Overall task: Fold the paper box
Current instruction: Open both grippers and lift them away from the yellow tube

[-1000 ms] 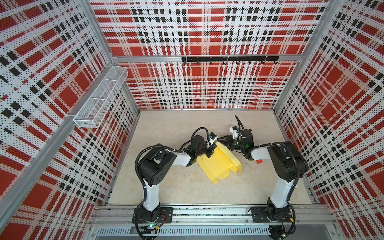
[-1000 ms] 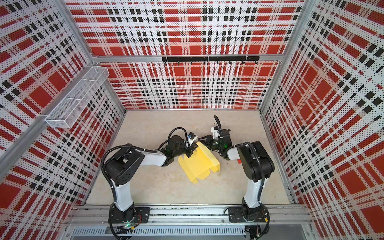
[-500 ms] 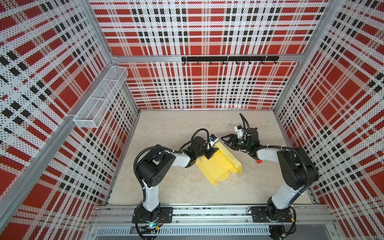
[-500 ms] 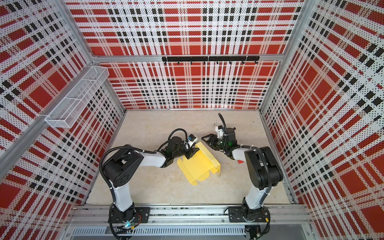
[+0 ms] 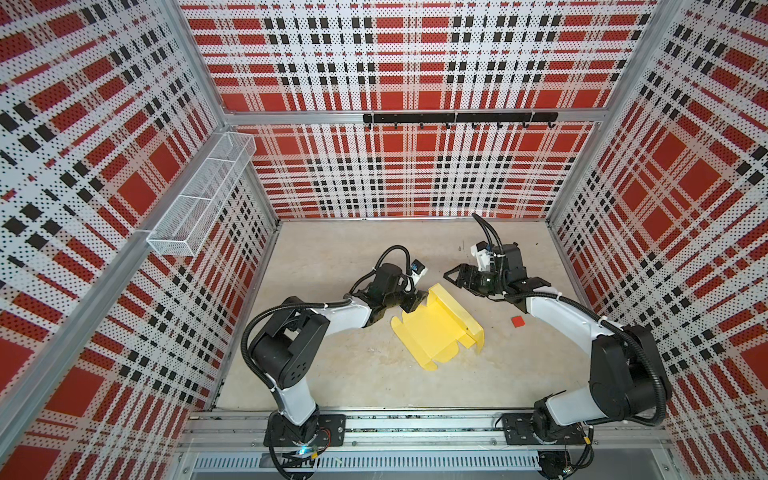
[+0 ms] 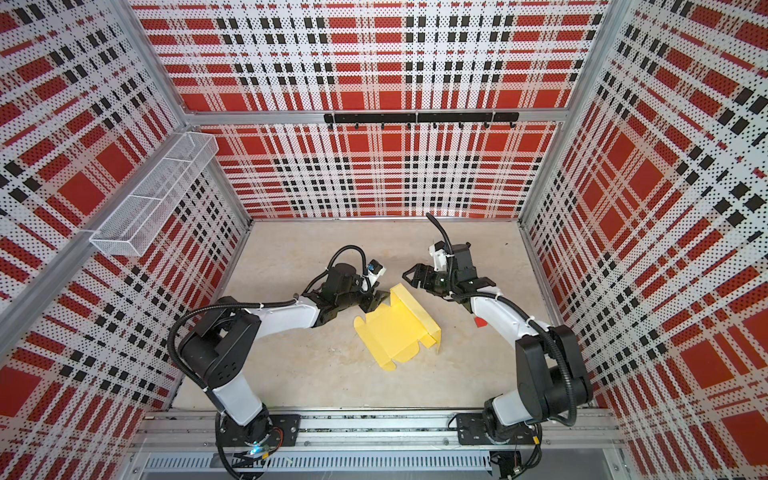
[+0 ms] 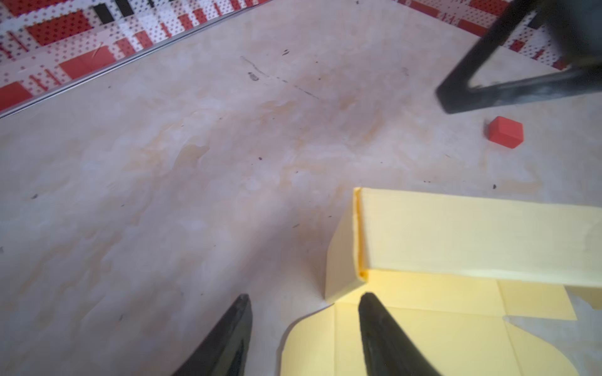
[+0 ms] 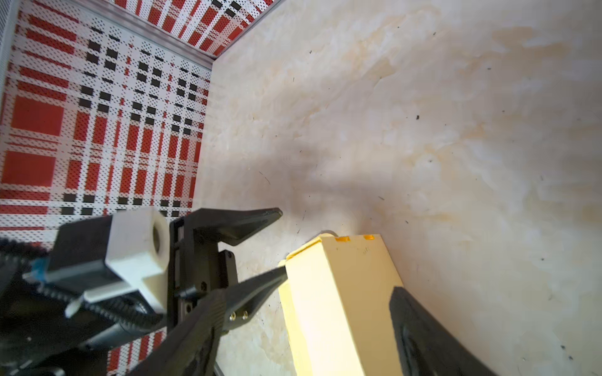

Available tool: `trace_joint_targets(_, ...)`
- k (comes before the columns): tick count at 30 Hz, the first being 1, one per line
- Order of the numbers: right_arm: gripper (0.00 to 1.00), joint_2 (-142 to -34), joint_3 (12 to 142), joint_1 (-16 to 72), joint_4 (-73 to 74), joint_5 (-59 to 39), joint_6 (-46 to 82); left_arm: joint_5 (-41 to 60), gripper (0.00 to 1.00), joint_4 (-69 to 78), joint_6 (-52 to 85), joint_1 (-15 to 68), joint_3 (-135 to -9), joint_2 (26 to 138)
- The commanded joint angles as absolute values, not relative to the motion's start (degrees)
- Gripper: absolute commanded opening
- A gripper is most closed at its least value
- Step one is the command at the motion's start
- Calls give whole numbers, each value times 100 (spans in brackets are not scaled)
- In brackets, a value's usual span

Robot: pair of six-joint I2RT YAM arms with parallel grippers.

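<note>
The paper box (image 5: 436, 330) (image 6: 395, 328) is a pale yellow card lying half folded on the floor, with one long wall raised along its far right side. My left gripper (image 5: 417, 301) (image 6: 376, 301) stands open at the box's far left corner; in the left wrist view (image 7: 305, 295) a corner flap of the paper box (image 7: 456, 234) lies between its fingers, unpinched. My right gripper (image 5: 453, 277) (image 6: 409, 275) hangs open just beyond the raised wall. In the right wrist view (image 8: 306, 291) the paper box (image 8: 342, 293) shows between its wide-apart fingers, with no contact.
A small red piece (image 5: 518, 321) (image 7: 506, 132) lies on the floor to the right of the box, beside the right arm. A white wire basket (image 5: 199, 199) hangs on the left wall and a black hook rail (image 5: 457, 118) on the back wall. Plaid walls enclose the floor.
Both grippers have opened wider and let go of the box. The right gripper has drawn back a little from the raised wall. The box now rests on the floor.
</note>
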State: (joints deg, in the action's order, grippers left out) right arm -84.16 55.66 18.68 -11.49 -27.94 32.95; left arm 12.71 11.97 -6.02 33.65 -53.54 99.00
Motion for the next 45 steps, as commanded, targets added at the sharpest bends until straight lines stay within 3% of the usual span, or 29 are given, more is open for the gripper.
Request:
trace_joint_targets(1, 86, -8246, 5746, 1907, -1947, -2347, 2760, 1025, 56, 1, -438, 3114, -5564, 9358)
trace_joint_targets(9, 93, -8234, 6121, 2067, -2637, -1906, 2365, 862, 60, -1612, -488, 2832, -5849, 8646)
trace_joint_targets(15, 93, -8408, 6555, 2372, -3191, -1391, 2118, 642, 78, -1355, -290, 2764, -5569, 8566)
trace_joint_targets(25, 91, -8729, 6947, 2657, -3728, -890, 1810, 633, 97, -1538, -266, 2671, -5727, 8760)
trace_joint_targets(45, 89, -9395, 7528, 3292, -4606, 154, 1419, 734, 99, -1493, -246, 1986, -5744, 8651)
